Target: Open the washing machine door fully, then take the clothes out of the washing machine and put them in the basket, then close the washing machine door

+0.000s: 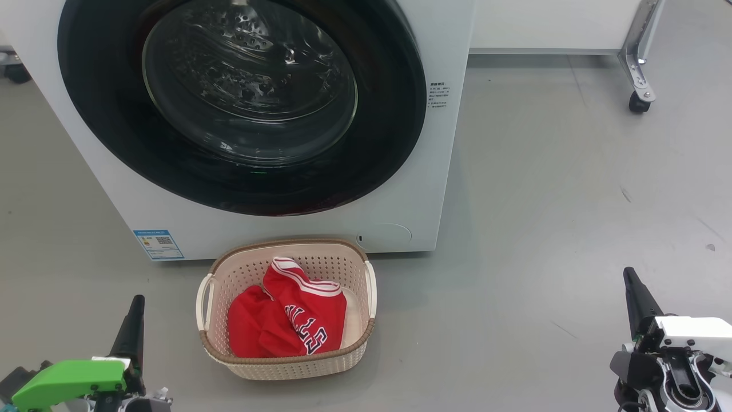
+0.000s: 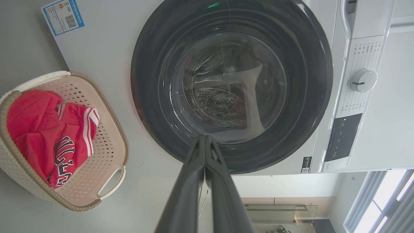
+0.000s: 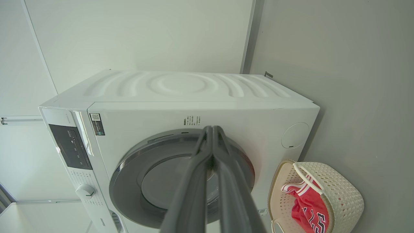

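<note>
While the large round door [image 1: 246, 97] — a wide glossy black ring around a bulging clear glass bowl — sits shut flat against the front of the big white front-loading washing machine [image 1: 440, 171], the bright red basketball jersey with white trim stripes [image 1: 297, 315] lies crumpled inside the small cream perforated plastic basket with a brown woven-look rim [image 1: 286, 245]. That basket stands on the grey floor [image 1: 543, 200] just in front of the machine, near the blue label [image 1: 158, 244] at its lower corner. Through the glass the perforated steel drum [image 2: 220, 103] shows. At the lower left of the head view the left gripper [image 2: 205, 138] hangs with its two long dark fingers [image 2: 189, 181] pressed together at the tips, holding nothing. The right gripper [image 3: 212, 127] hangs at the lower right, well apart from the basket — its fingers [image 3: 194, 181] are likewise closed tip to tip on nothing. Both are well clear of the door.
</note>
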Motion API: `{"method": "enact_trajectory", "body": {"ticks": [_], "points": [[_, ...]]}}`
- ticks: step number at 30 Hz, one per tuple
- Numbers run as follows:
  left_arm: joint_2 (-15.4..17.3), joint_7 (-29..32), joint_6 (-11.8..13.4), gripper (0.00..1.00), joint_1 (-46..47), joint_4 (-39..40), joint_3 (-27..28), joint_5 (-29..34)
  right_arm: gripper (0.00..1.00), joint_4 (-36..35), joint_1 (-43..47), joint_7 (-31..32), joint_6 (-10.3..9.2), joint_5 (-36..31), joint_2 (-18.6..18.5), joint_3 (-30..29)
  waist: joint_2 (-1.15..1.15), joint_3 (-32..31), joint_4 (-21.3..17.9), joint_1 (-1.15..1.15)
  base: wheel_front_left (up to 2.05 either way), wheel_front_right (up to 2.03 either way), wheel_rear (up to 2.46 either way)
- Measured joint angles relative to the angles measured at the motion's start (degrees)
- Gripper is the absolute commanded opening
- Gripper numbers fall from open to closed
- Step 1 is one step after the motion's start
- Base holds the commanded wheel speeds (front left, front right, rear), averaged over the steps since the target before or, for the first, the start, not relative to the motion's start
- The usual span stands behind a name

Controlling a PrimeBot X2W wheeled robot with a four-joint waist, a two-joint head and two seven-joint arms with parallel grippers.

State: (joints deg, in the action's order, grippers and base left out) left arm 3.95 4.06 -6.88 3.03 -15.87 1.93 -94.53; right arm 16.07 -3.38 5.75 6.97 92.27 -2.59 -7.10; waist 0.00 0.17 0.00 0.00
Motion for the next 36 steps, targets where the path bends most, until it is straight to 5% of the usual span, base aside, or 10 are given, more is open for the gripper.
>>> {"method": "enact_trajectory", "body": {"ticks": [36], "points": [[-0.04,0.07,0.0,0.0,0.0,0.07,0.12,0.0,0.0,-0.01,0.0,0.0,0.0,0.0,0.02,-0.05,0.0,0.01,0.0,0.0,0.0,0.0,0.0]]}}
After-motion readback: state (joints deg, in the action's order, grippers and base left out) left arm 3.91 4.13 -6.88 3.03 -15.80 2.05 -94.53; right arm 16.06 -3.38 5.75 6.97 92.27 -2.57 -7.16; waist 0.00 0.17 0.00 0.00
